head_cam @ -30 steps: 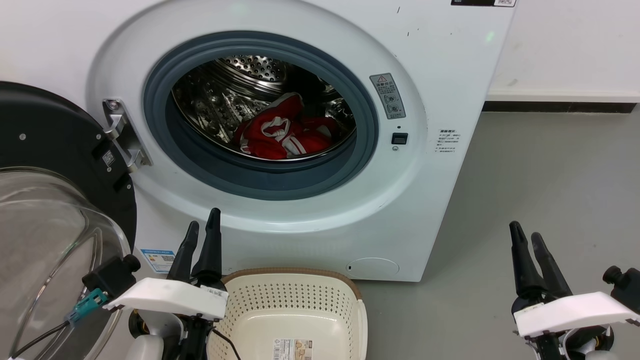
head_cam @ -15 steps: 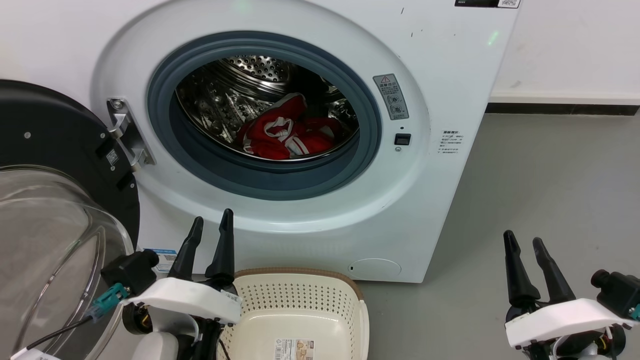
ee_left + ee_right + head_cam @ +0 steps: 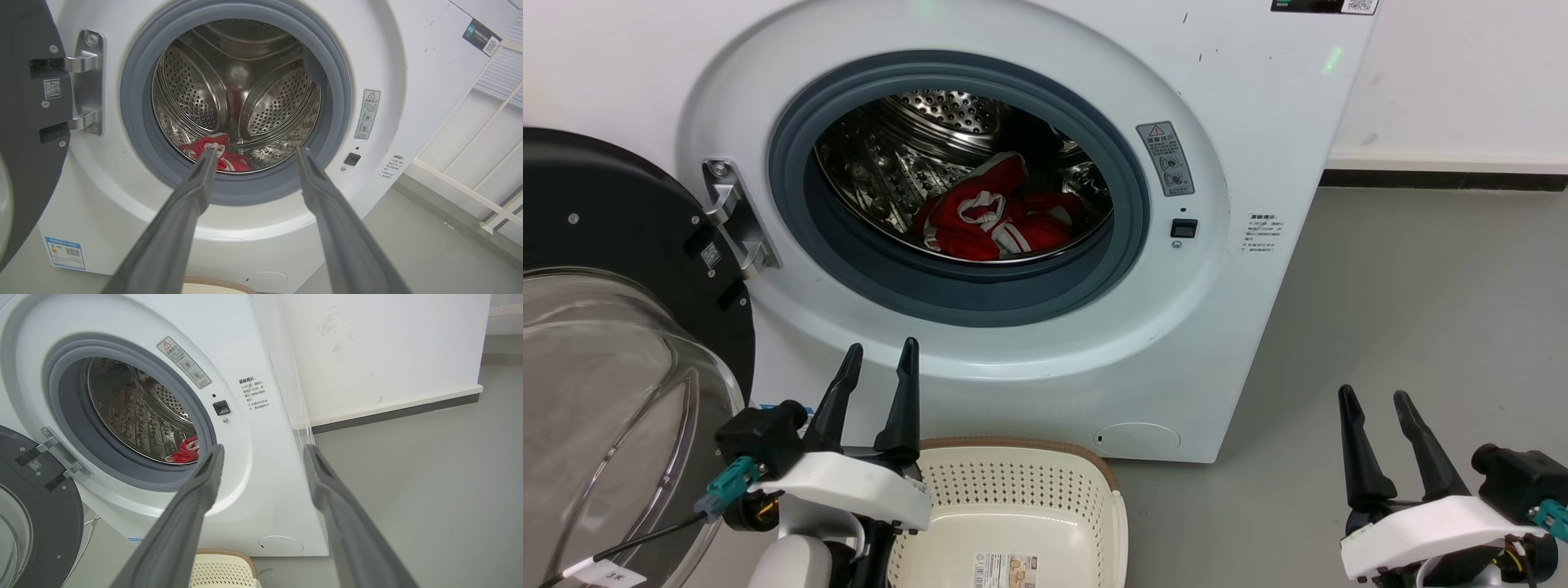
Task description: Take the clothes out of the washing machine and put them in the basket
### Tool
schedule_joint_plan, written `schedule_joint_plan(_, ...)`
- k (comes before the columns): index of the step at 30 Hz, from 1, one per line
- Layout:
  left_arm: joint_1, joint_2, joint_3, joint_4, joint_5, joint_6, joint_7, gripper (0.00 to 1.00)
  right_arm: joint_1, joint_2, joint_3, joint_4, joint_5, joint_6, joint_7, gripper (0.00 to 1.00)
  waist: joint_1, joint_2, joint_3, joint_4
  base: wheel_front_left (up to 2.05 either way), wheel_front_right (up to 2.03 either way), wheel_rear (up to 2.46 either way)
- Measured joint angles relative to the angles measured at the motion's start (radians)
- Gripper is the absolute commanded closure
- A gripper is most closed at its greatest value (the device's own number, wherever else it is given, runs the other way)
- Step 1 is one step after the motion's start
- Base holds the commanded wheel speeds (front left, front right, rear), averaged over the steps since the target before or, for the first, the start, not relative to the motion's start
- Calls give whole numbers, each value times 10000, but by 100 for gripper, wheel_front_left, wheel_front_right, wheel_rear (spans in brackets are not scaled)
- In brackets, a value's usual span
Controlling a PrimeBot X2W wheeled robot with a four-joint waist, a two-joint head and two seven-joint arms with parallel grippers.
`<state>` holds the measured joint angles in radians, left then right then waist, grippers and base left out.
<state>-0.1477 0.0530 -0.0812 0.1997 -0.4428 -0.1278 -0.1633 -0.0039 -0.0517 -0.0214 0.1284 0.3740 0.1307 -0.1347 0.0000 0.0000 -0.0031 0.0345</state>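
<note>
The red and white clothes lie in a heap at the bottom of the steel drum of the white washing machine, whose door hangs open at the left. On the floor in front stands the cream basket, holding nothing but its label. My left gripper is open just left of the basket's rim, below the porthole. The left wrist view looks along the left gripper at the clothes deep in the drum. My right gripper is open over the grey floor at the right, empty.
The open glass-bowl door fills the left side beside my left arm. Grey floor stretches to the right of the machine, ending at a white wall with a dark skirting. A white railing shows in the left wrist view.
My left gripper has shifted right and turned a little. The right gripper has slid slightly left and lower. The head camera has drifted a little.
</note>
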Motion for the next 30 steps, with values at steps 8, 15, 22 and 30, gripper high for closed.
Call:
schedule_joint_plan(8, -48, 0, -98, 100, 874, 61, -188, 0, 47, 0, 10, -25, -779, 0, -71, 0, 0, 0, -3, 23, 0, 0, 0)
schedule_joint_plan(15, -134, 4, -128, 328, 1536, 138, -343, 0, 59, 0, 35, -15, -1390, 2, -159, 0, 0, 0, 2, 51, 0, 0, 0)
schedule_joint_plan(22, -208, 13, -167, 525, 2144, 215, -514, 0, 89, 0, 61, 21, -1954, 2, -249, 0, 0, 0, 2, 77, 0, 0, 0)
schedule_joint_plan(30, -269, 17, -209, 663, 2765, 232, -648, 0, 97, 0, 69, 33, -2535, 2, -370, 0, 0, 0, 6, 112, 0, 0, 0)
